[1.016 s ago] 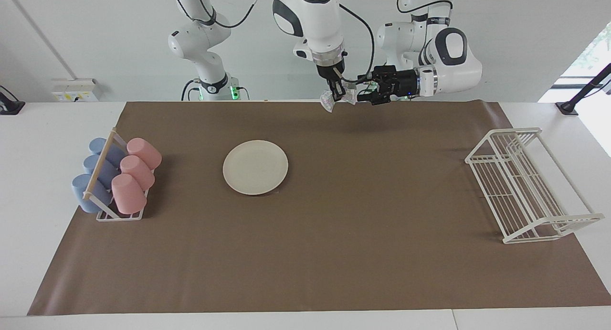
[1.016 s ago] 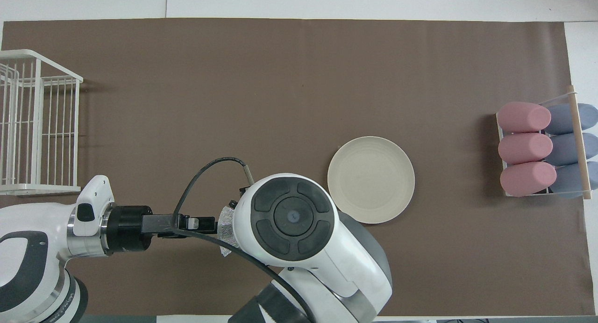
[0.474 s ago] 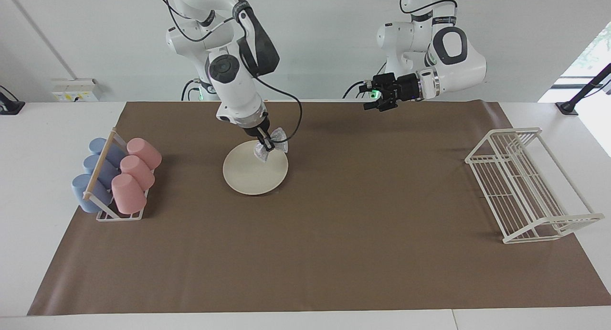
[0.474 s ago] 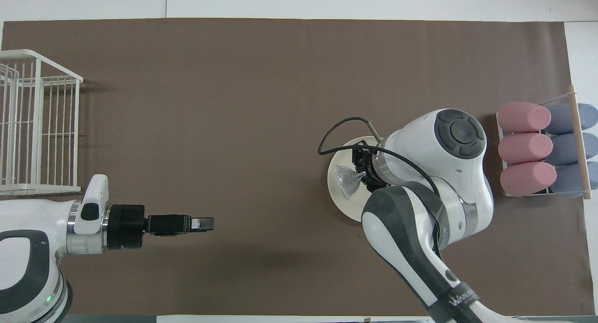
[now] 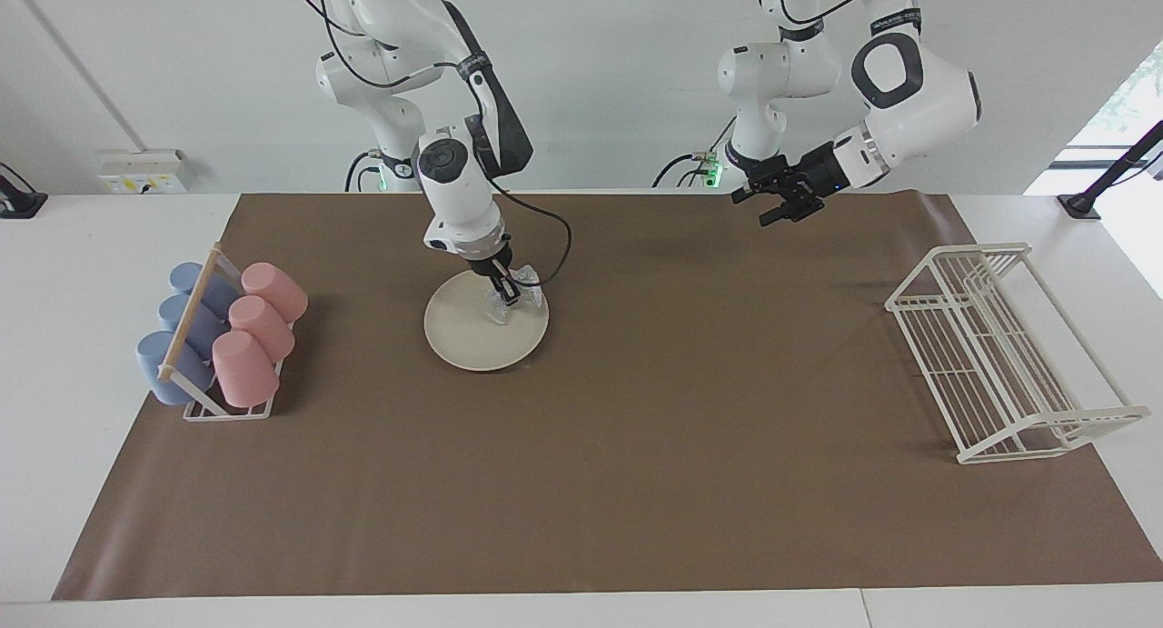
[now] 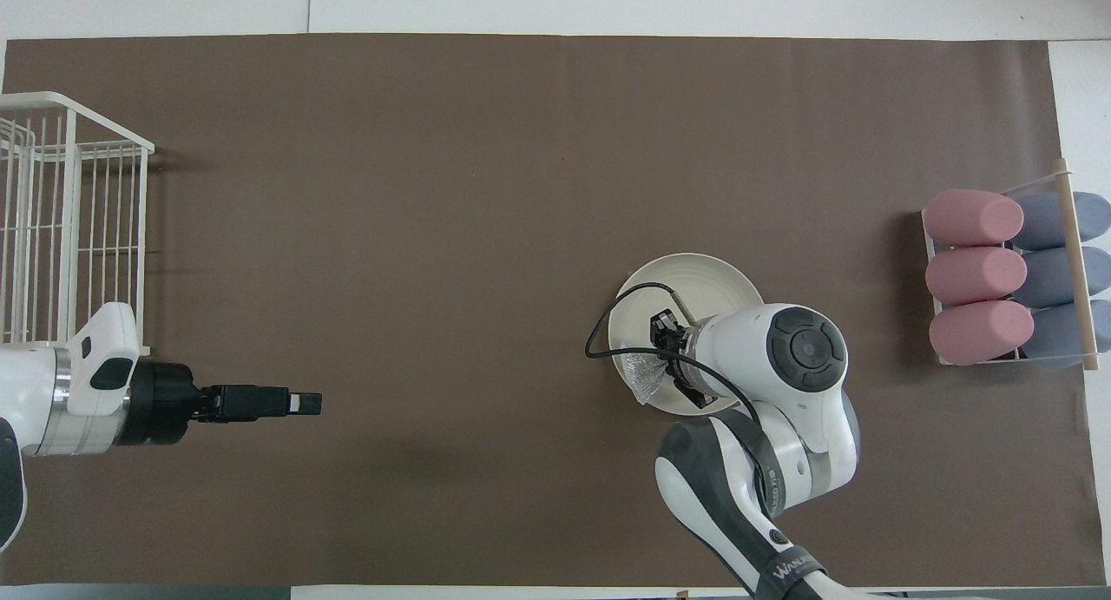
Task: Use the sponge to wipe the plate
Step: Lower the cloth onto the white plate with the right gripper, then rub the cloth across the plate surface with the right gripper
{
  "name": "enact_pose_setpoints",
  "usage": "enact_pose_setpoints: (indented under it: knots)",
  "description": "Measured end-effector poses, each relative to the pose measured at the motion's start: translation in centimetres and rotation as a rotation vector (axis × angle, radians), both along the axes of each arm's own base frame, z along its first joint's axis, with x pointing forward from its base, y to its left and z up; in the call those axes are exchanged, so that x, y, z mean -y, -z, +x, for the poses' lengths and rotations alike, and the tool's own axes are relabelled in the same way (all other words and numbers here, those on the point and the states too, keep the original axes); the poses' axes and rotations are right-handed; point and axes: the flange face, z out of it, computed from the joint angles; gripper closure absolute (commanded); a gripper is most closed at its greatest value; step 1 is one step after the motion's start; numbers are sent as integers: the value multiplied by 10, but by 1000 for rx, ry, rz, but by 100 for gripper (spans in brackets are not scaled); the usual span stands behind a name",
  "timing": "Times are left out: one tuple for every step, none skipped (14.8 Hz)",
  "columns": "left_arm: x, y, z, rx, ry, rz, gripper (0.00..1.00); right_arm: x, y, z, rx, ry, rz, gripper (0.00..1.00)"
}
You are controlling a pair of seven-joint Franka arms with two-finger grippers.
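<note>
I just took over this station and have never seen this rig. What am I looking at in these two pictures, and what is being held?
These are two robot arms at a table covered with a brown mat. One picture faces the robots from across the table; the other looks down from above their own end, so the sides are swapped between them.

The right gripper is shut on the sponge, a silvery mesh wad, and has it down at the cream plate. Actual contact is hard to confirm.

The left gripper is open, holds nothing and waits in the air over the mat's edge by the robots.

A rack of pink and blue cups stands at the right arm's end, and a white wire rack at the left arm's end.
</note>
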Motion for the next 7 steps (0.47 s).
enact_pose_setpoints:
  knots:
    - [0,-4,4,-8,4,71,0,4,5,-3,-2,-27,-4,100]
    - [2,-6,8,-13,7,144,0,8,9,-5,0,-58,-7,100]
    - [6,-7,14,1,0,216,0,13,12,-5,12,-89,-7,100]
    - [10,-7,19,22,-12,258,0,19,11,-3,25,-113,-6,100]
    - [12,-6,23,32,-23,277,0,28,11,0,37,-140,-6,100]
    - [11,-4,26,36,-33,285,0,43,11,5,47,-169,-6,100]
    - [9,-3,27,37,-41,287,0,61,12,12,56,-194,-7,100]
